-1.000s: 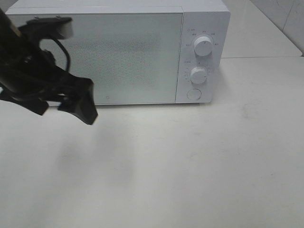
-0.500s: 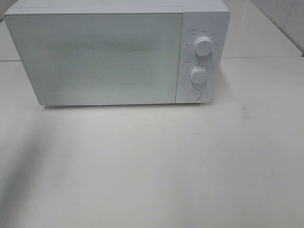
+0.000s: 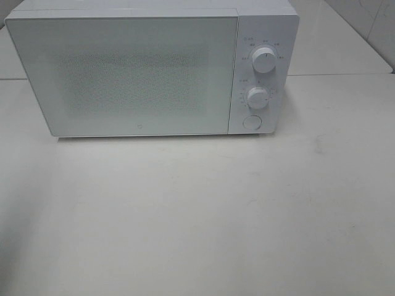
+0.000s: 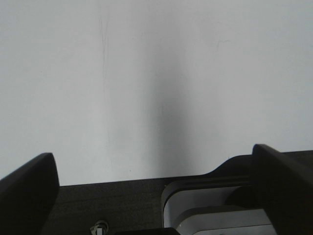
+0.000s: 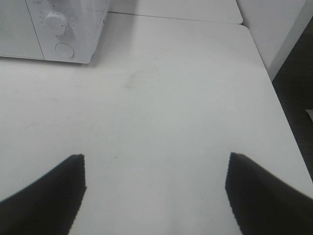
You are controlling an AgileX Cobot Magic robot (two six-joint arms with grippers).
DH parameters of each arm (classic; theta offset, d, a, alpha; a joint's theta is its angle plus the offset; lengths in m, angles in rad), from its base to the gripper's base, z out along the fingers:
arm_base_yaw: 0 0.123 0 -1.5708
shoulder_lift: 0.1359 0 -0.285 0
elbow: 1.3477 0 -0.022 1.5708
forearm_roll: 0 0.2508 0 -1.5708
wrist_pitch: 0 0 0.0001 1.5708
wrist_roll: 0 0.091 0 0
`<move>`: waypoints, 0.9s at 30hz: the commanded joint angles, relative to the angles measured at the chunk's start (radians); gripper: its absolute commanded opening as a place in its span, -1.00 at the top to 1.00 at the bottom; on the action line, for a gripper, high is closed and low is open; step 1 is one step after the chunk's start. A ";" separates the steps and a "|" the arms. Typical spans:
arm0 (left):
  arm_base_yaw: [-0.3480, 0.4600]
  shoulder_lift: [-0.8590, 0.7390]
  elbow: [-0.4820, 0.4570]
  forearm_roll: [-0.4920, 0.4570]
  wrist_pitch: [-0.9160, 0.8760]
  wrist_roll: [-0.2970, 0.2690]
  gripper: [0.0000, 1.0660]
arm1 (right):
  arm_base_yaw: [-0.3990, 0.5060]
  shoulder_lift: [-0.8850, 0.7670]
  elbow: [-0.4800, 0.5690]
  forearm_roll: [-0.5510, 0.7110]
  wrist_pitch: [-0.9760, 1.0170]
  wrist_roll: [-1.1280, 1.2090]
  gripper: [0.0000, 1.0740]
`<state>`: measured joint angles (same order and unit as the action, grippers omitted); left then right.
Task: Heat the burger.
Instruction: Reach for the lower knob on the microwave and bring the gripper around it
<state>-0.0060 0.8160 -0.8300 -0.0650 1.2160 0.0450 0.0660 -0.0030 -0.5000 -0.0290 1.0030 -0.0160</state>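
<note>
Burger whereabouts: I cannot tell from any of my three feeds.

Starting on my left side, the left gripper (image 4: 151, 156) has its two dark fingers (image 4: 29, 183) spread wide with nothing between them. Under them is only a plain white surface crossed by a soft grey shadow band. I cannot place this gripper relative to the microwave, since its wrist feed shows none of it.

The white microwave (image 3: 142, 12) stands at the back of the white table (image 3: 197, 216). Its door (image 3: 123, 74) takes up the left and middle of the front and is shut. The speckled, frosted panel lets me see nothing of the inside. On the control strip at the microwave's right end, an upper knob (image 3: 264, 60) sits above a lower knob (image 3: 258, 97), with a round button (image 3: 251, 122) below both.

On my right side, the right gripper (image 5: 156, 160) is also parted, with its dark fingertips (image 5: 54, 191) well separated over bare tabletop and gripping nothing. It hangs in front of and to the right of the microwave (the wrist feed catches only that front right corner, with the lower knob and the button), and well apart from it. Right of the microwave, the table's right edge meets dark floor.
</note>
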 commanded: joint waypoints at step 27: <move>0.002 -0.844 0.273 0.000 -0.061 -0.005 -0.86 | -0.005 -0.033 0.001 -0.005 -0.011 -0.006 -0.42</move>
<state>-0.0060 0.0170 -0.5610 -0.0650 1.1940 0.0450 0.0660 -0.0030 -0.5000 -0.0290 1.0030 -0.0160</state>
